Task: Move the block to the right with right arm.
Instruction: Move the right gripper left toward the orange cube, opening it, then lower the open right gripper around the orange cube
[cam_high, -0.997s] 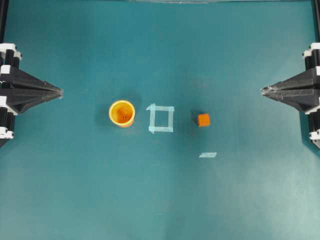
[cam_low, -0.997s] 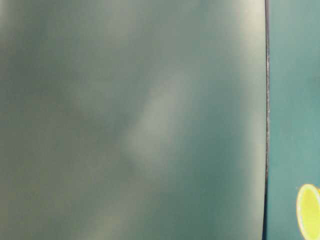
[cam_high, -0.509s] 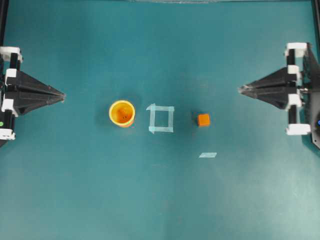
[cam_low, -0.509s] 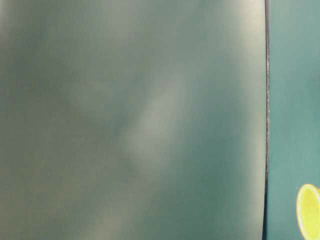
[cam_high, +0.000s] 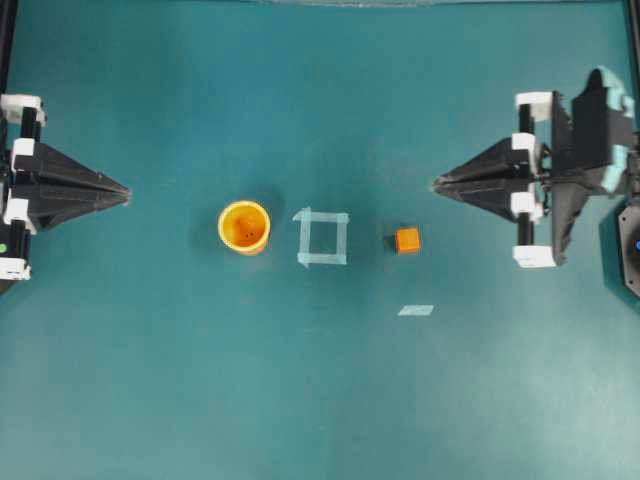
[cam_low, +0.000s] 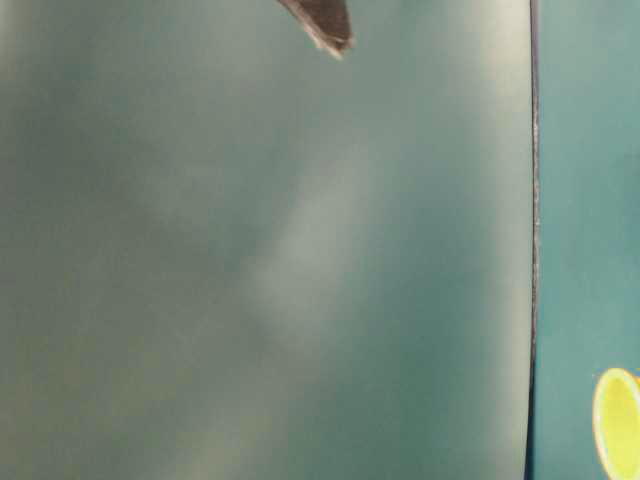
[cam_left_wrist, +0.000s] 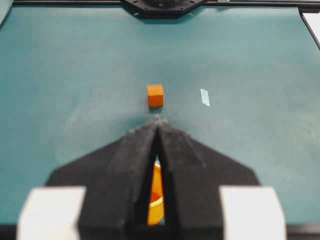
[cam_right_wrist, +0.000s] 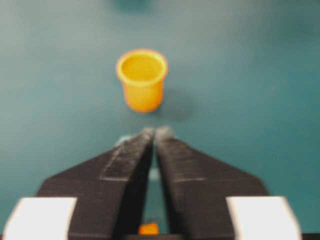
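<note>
The block is a small orange cube that rests on the teal table, right of a tape square. My right gripper hangs up and to the right of the block, apart from it, its black fingers meeting at the tip with nothing held. In the right wrist view the gripper points at the cup, and the block peeks through low between the fingers. My left gripper stays at the left edge, shut and empty. The left wrist view shows the block beyond the left gripper.
A yellow-orange cup stands upright left of the tape square. A short tape strip lies just below and right of the block. The table-level view is mostly blur, with a dark fingertip at the top and the cup's rim at the lower right.
The right arm has swung out from the right edge, leftward over the table toward the block. The block, cup and left arm have stayed put over the last half second.
</note>
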